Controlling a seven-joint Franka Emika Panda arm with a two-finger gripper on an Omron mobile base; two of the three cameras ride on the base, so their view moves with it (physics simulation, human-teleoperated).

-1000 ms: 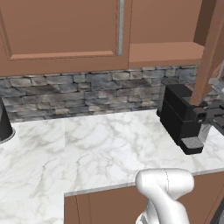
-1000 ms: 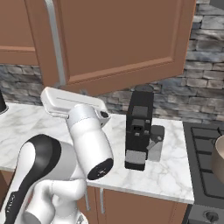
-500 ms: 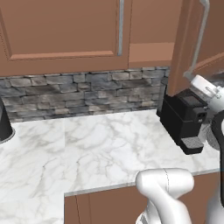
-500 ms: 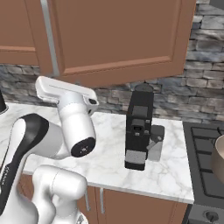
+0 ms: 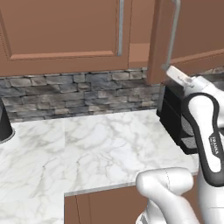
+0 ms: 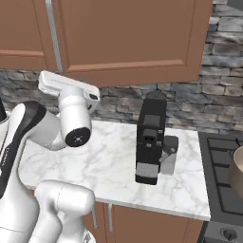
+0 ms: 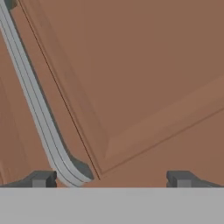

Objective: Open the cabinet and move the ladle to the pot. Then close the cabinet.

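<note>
The cabinet [image 5: 65,30] is reddish-brown wood. Its left door is shut and its right door [image 5: 192,35] stands partly ajar, its long silver handle [image 5: 173,30] on the free edge. In the hand view my gripper [image 7: 111,179] is open, close against that door's front panel [image 7: 131,87]. The lower end of the handle [image 7: 65,168] curves in just inside the left fingertip [image 7: 41,178]. My hand [image 5: 178,77] sits at the door's bottom corner. A sliver of the tan pot [image 6: 237,171] shows at the far right on the stove. The ladle is out of view.
A black coffee machine [image 6: 151,137] stands on the marble counter [image 5: 87,148] below the open door, close to my arm. The stove [image 6: 220,152] lies to its right. A dark object [image 5: 3,124] sits at the counter's left edge. A stone backsplash runs behind.
In the left base view the right door has swung leftward, narrowing its gap to the cabinet front. My hand has risen and followed it. The jaws stayed open.
</note>
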